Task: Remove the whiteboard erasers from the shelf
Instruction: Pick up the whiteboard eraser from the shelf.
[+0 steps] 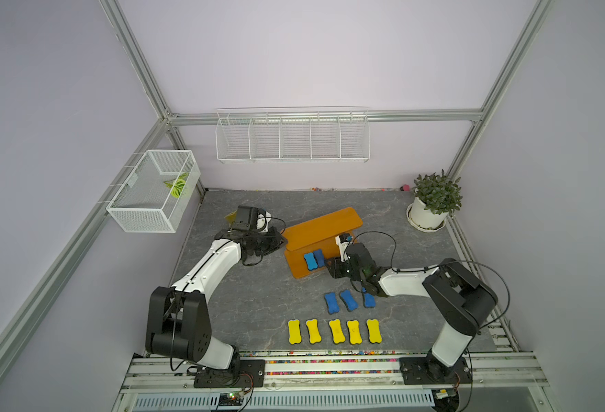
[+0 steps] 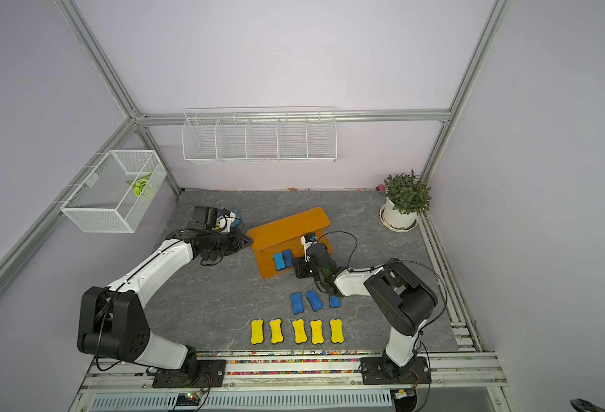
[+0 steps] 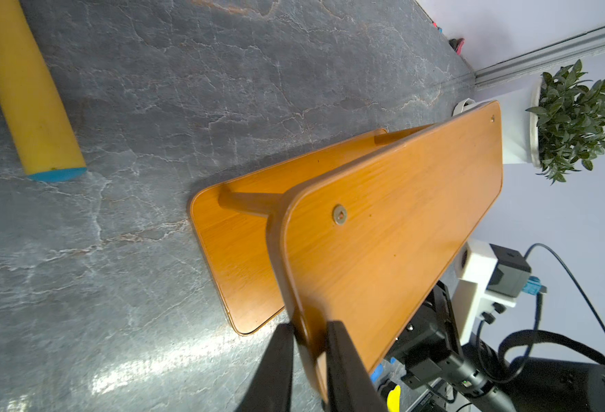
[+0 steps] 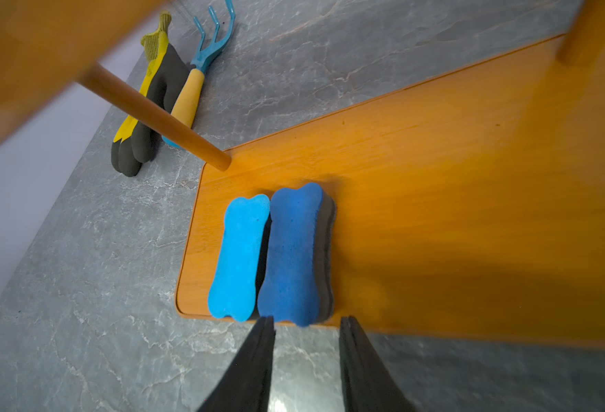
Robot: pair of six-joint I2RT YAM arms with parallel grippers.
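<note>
Orange-brown two-tier shelf (image 1: 324, 223) mid-frame, two blue erasers (image 1: 314, 259) side by side on its lower board. Lower down: three more blue ones (image 1: 347, 300), then five yellow erasers (image 1: 336, 331) in a row.

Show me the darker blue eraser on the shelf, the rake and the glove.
Darker blue eraser (image 4: 290, 253), right wrist view, centre of its top face.
Rake (image 4: 188, 96), right wrist view, yellow handle.
Glove (image 4: 165, 75), right wrist view, dark palm.
</note>
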